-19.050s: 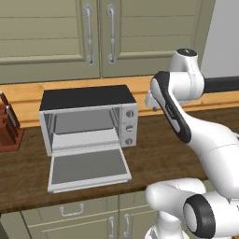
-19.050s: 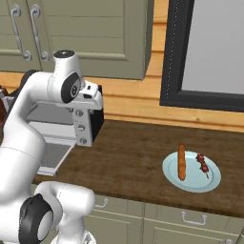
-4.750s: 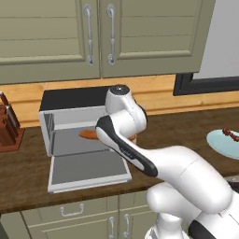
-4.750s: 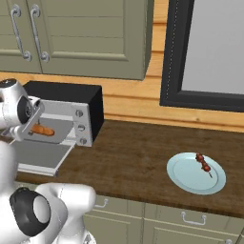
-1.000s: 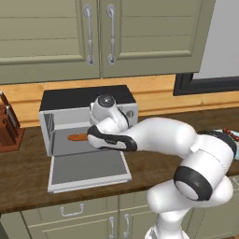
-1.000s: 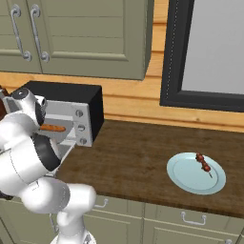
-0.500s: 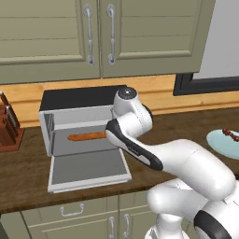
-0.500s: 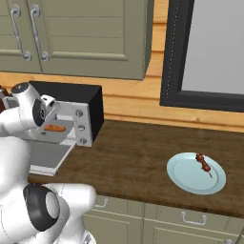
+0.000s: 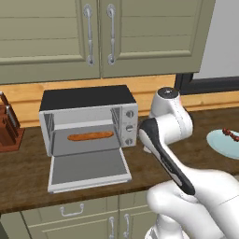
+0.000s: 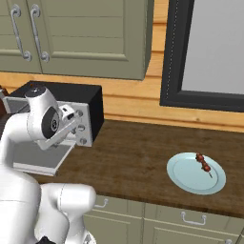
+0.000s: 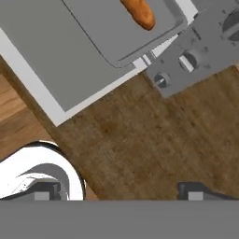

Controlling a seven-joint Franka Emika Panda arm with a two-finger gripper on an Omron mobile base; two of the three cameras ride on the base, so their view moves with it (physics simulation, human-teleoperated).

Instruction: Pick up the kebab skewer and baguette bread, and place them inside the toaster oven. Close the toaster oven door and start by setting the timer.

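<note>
With the baguette [image 9: 90, 136] lying inside the toaster oven [image 9: 88, 122], door [image 9: 88, 170] down for loading, fingers spread empty; skewer [image 10: 204, 164] waits on plate [image 10: 183, 178].

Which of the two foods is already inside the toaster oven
The baguette bread, the long orange-brown loaf in the toaster oven. The dark chunky kebab skewer is on the plate.

We see our white arm folded at the elbow, wrist bent downward, the gripper [image 11: 119, 189] empty with its fingers [image 11: 198, 190] spread wide.
</note>
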